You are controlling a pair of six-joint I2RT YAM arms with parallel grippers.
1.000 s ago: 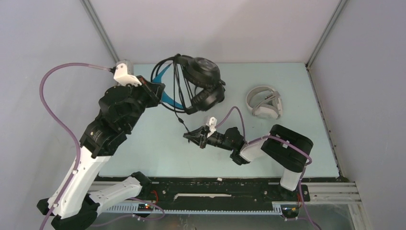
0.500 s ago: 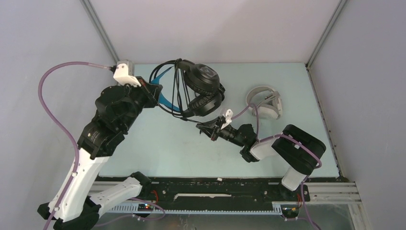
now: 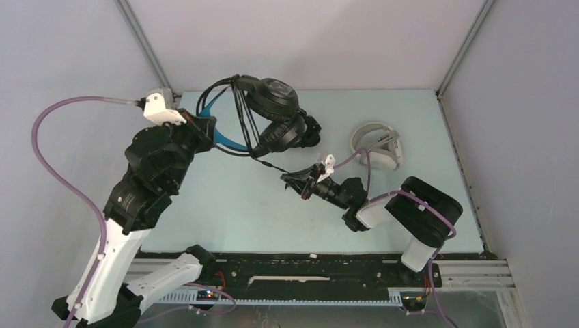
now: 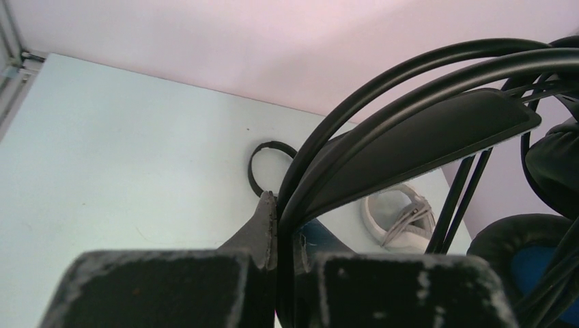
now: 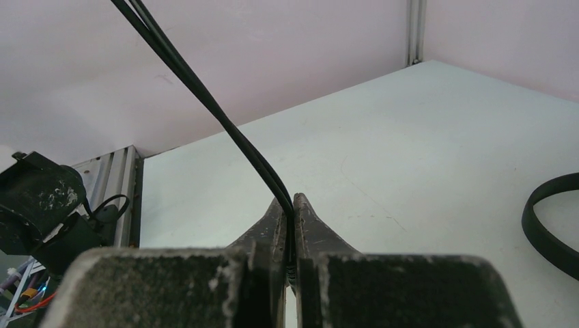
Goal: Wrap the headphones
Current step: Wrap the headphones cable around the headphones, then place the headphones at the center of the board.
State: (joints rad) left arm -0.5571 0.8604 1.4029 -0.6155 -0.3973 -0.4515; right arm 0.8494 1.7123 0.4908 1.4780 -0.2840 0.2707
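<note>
Left claw (image 4: pixel 276 205) clamps one black headset (image 3: pixel 276 116); right claw (image 5: pixel 291 205) pinches its cable (image 5: pixel 205 98); one white headset (image 3: pixel 377 145) lies apart.

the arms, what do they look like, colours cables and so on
The left arm and right arm both have white links and bulky black joint housings. A purple cable loops along each to a small white camera block at the wrist. The gripper fingers are dark wedges on black blocks scuffed pale.
</note>
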